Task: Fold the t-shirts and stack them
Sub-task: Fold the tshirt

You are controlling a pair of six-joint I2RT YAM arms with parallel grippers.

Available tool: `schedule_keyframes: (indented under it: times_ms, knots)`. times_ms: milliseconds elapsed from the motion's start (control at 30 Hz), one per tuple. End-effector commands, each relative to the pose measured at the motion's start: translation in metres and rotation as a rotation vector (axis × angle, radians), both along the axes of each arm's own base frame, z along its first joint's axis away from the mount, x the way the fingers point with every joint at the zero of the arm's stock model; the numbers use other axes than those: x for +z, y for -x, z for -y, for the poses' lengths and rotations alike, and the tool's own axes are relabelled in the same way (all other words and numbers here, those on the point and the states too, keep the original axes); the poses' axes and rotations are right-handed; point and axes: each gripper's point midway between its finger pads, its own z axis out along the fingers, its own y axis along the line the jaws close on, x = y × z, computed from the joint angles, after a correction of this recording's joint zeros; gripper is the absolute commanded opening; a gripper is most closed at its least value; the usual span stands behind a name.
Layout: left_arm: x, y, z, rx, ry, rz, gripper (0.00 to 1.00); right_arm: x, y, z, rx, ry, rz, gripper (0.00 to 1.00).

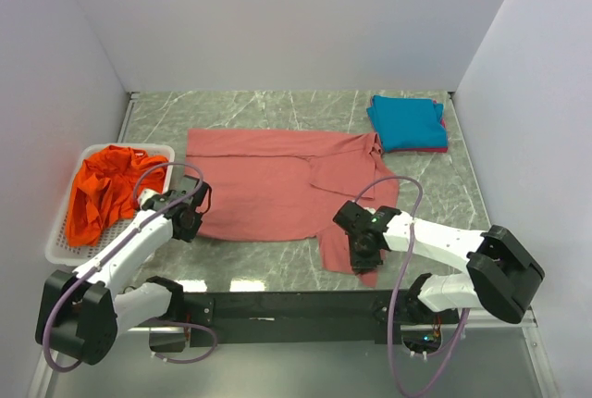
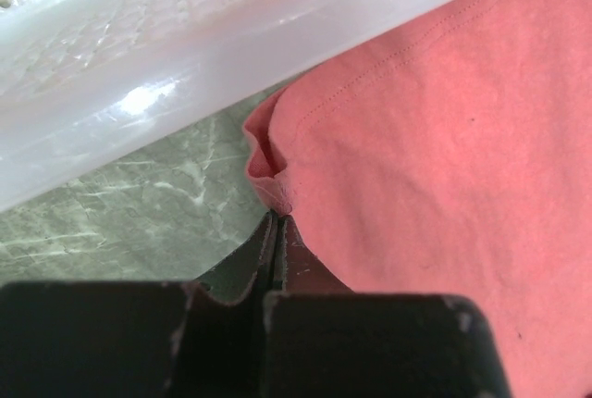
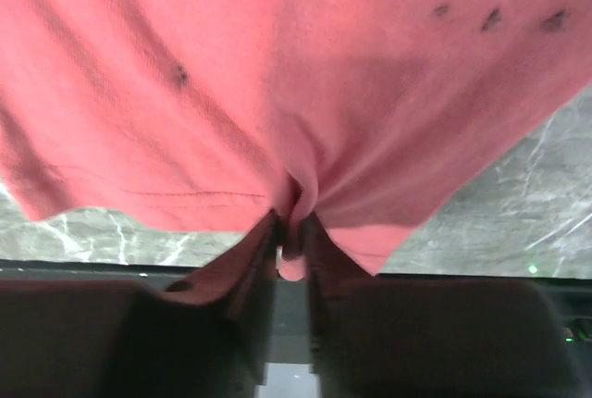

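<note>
The salmon-red t-shirt lies spread across the middle of the table. My left gripper is shut on its near-left corner, beside the basket. My right gripper is shut on a pinch of the same shirt's near-right part. The bright orange t-shirt lies crumpled in the white mesh basket at the left. The teal-blue t-shirt lies folded at the back right, on top of the magenta one, of which only an edge shows.
The basket's white wall is right next to my left gripper. The table's dark front rail runs just below the shirt's near edge. White walls stand on three sides.
</note>
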Motion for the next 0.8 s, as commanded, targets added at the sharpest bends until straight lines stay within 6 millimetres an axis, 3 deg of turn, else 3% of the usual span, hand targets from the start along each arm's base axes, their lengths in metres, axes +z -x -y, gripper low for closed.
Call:
schedule_keyframes:
  times_ms: [0, 267, 367, 500, 767]
  knots:
    - [0.017, -0.009, -0.003, 0.011, -0.009, 0.052, 0.01, -0.004, -0.010, 0.008, -0.031, 0.060, 0.054, 0.20]
    - [0.025, -0.019, 0.000, 0.000, -0.008, 0.072, 0.01, 0.033, -0.049, 0.016, -0.032, 0.107, 0.175, 0.00]
    - [0.032, -0.025, 0.000, 0.000, -0.012, 0.091, 0.01, 0.052, -0.072, 0.023, -0.054, 0.099, 0.223, 0.00]
    - [0.044, -0.037, 0.000, -0.001, -0.016, 0.126, 0.01, 0.081, -0.101, 0.016, -0.053, 0.032, 0.280, 0.00]
    - [0.054, -0.067, -0.008, 0.012, -0.018, 0.162, 0.01, 0.116, -0.158, 0.019, -0.081, 0.032, 0.362, 0.00]
